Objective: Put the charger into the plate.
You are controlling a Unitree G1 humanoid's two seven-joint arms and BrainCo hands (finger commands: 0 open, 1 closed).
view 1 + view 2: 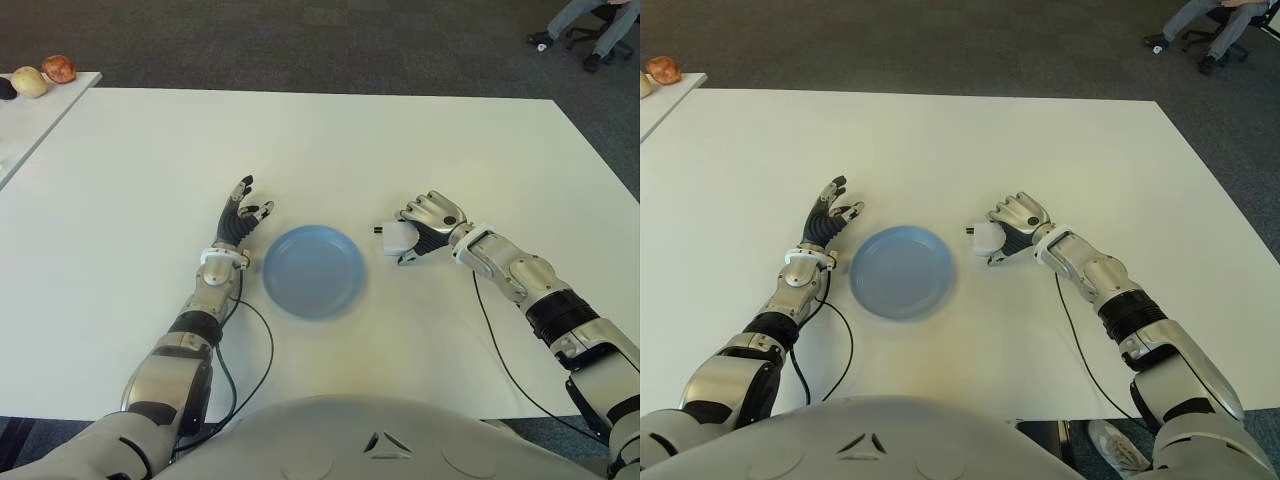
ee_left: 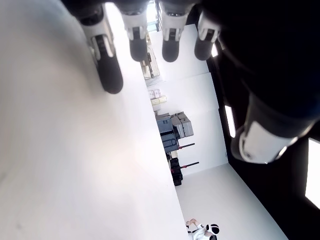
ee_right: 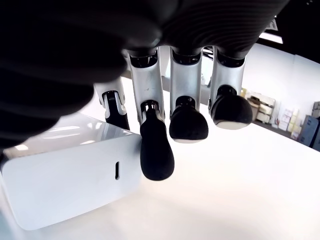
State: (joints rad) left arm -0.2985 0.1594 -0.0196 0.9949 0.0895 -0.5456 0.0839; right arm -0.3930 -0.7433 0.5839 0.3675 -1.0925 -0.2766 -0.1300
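Note:
The white charger (image 1: 398,237) is just right of the blue plate (image 1: 313,270), its plug prongs pointing toward the plate. My right hand (image 1: 425,228) is curled around it, fingers over the top and thumb below. In the right wrist view the fingertips (image 3: 156,161) bend over the edge of the charger (image 3: 70,185). The plate holds nothing. My left hand (image 1: 243,215) shows beside the plate's left side, fingers stretched out and holding nothing.
The white table (image 1: 330,150) stretches wide behind the plate. A side table at the far left carries round food items (image 1: 45,75). A person's legs and an office chair (image 1: 590,25) show at the far right. Thin cables (image 1: 262,340) trail from both wrists.

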